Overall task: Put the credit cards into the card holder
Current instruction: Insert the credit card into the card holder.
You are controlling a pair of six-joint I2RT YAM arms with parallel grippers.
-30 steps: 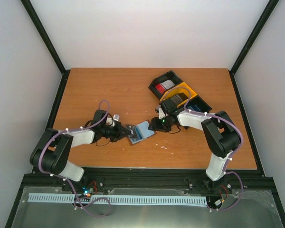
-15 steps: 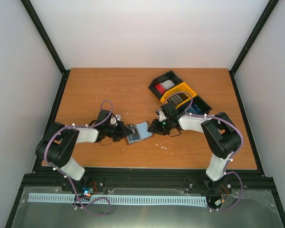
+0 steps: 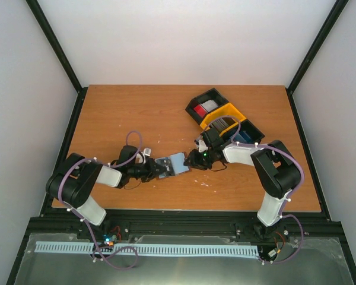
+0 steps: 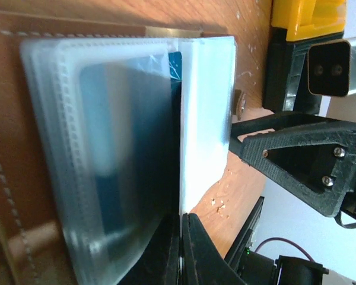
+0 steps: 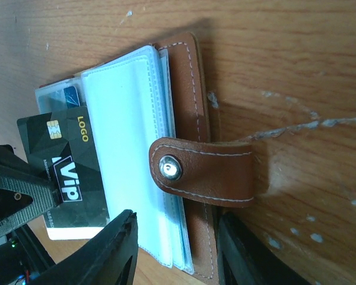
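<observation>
The left end effector (image 3: 156, 170) has moved lower, hiding part of the card holder (image 3: 173, 164).

Brown card holder (image 5: 184, 160) open; black card (image 5: 71, 172) atop.

Blue card (image 4: 115, 160) inside holder sleeve (image 4: 59, 119)

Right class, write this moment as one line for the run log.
left gripper: shut on dark grey card | right gripper: jaws astride holder's clasp end | dark grey card: at sleeves, sticking out | step: insertion unfinished
</observation>
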